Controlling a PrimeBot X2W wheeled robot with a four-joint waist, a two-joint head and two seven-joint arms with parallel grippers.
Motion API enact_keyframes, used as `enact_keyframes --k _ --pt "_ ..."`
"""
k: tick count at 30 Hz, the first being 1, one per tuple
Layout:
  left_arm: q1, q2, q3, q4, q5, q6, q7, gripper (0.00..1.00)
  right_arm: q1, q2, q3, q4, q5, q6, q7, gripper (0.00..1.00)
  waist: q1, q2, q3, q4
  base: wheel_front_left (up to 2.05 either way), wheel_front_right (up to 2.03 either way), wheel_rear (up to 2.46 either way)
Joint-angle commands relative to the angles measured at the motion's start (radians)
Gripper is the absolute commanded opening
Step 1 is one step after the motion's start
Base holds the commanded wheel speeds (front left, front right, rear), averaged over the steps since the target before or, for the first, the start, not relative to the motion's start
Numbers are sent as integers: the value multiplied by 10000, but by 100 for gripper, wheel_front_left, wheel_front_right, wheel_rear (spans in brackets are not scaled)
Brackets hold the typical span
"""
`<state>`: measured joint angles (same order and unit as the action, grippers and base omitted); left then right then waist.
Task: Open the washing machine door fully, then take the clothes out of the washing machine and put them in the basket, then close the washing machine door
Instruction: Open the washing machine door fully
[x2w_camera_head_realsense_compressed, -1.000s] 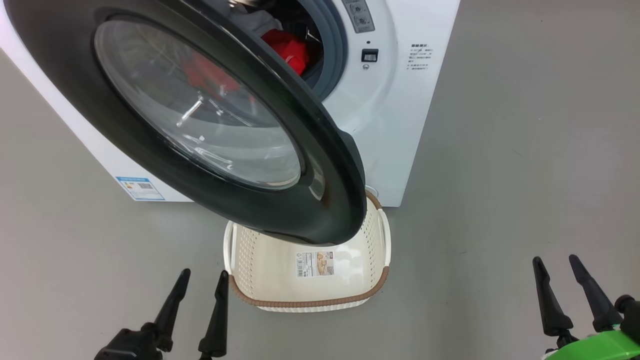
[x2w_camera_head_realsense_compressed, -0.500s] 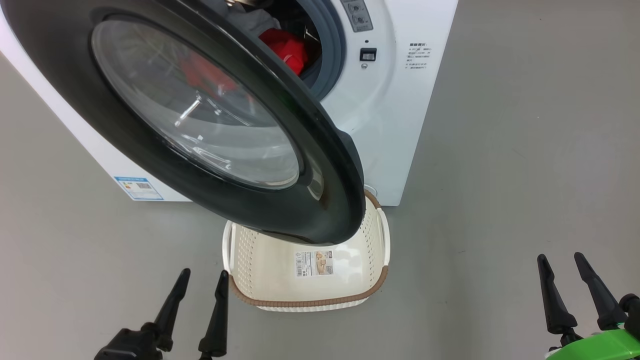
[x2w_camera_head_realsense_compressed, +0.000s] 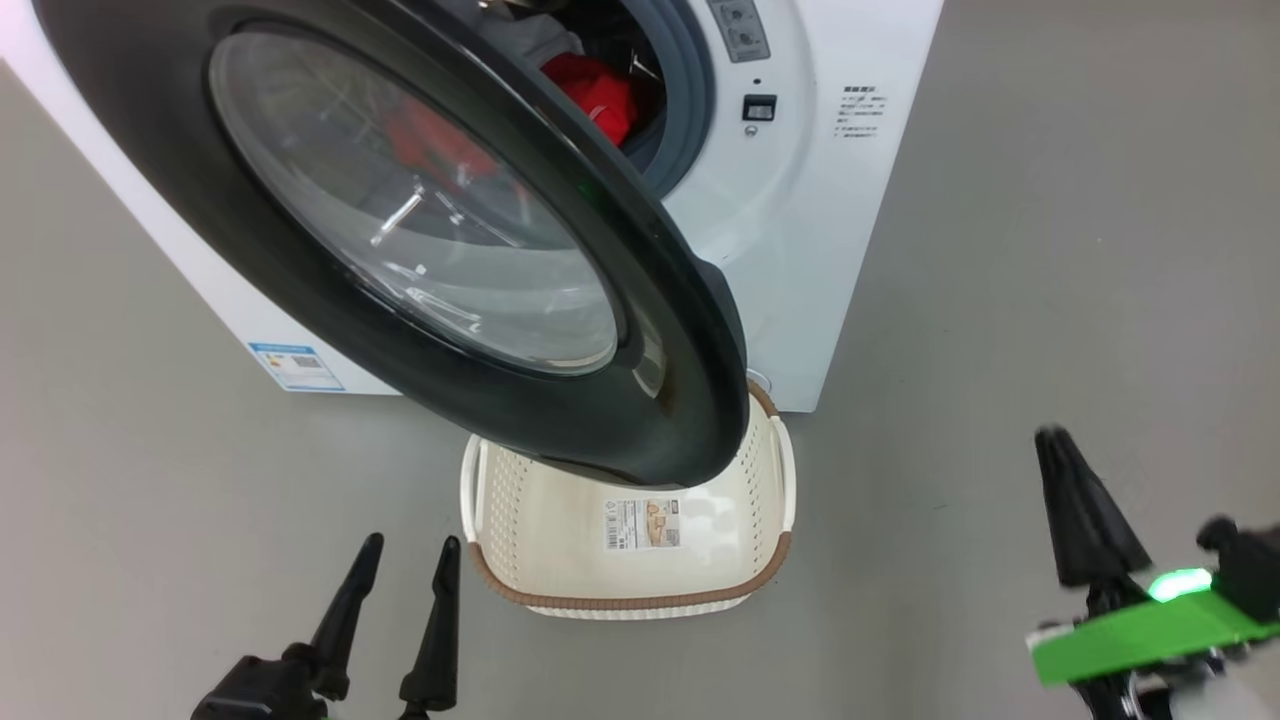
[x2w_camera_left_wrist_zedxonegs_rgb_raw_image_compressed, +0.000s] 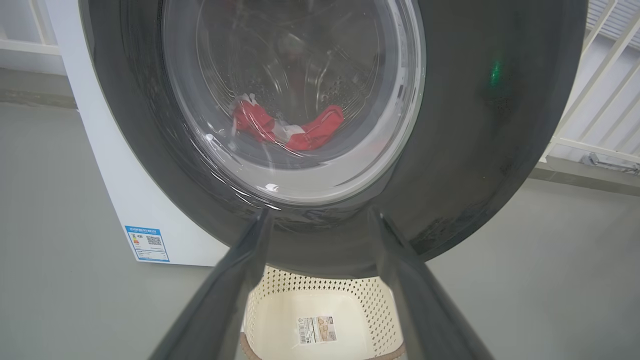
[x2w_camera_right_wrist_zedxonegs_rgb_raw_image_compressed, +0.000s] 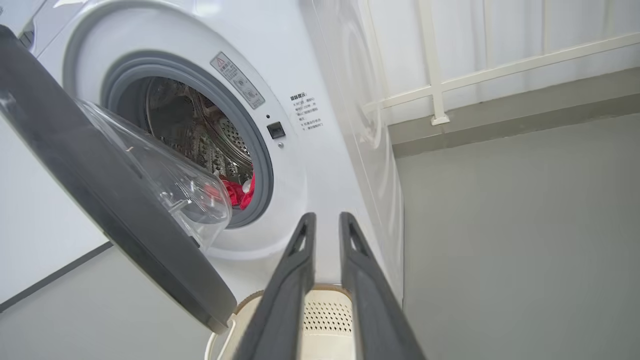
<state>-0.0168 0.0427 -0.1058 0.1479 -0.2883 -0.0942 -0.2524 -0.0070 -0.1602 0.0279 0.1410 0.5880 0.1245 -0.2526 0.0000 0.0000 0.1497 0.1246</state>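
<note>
1. The washing machine door (x2w_camera_head_realsense_compressed: 690, 400) stands partly open, swung out from the white washing machine (x2w_camera_head_realsense_compressed: 800, 250). In the head view its glossy black rim overhangs the far end of the basket (x2w_camera_head_realsense_compressed: 620, 602).
2. The clothes (x2w_camera_head_realsense_compressed: 600, 95) lie inside the steel drum. A bright red piece sits at the mouth by the grey rubber ring, and more red shows through the door's glass bowl in the left wrist view (x2w_camera_left_wrist_zedxonegs_rgb_raw_image_compressed: 310, 137).
3. The cream basket stands on the grey floor (x2w_camera_head_realsense_compressed: 1000, 300) just in front of the machine. Its bare bottom shows a label sticker (x2w_camera_head_realsense_compressed: 642, 523).
4. The left claw (x2w_camera_head_realsense_compressed: 412, 545) hangs low at the left, near the basket's near corner. Its fingers are spread wide and hold nothing.
5. The right claw (x2w_camera_right_wrist_zedxonegs_rgb_raw_image_compressed: 327, 216) is well to the right of the basket and blurred in the head view. Its wrist view shows its fingers close together with a narrow slit between them, gripping nothing and pointing toward the machine's front.
6. A blue label (x2w_camera_head_realsense_compressed: 295, 365) sits low on the machine's front.
</note>
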Motion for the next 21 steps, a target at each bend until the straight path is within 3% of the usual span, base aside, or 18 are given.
enact_keyframes --k 1,14,21 --pt "10 75 228 -306 -138 97 -94 100 -585 -263 504 -368 479 62 -91 0 0 0 30 92 0 0 0" --pt "-74 75 -147 -440 -367 190 -94 100 -2703 -920 2233 -413 3478 62 -91 0 0 0 222 691 0 0 0" --pt "-115 75 -265 -476 -496 255 -94 100 -3830 -1629 3583 -263 5914 62 -91 0 0 0 352 901 0 0 0"
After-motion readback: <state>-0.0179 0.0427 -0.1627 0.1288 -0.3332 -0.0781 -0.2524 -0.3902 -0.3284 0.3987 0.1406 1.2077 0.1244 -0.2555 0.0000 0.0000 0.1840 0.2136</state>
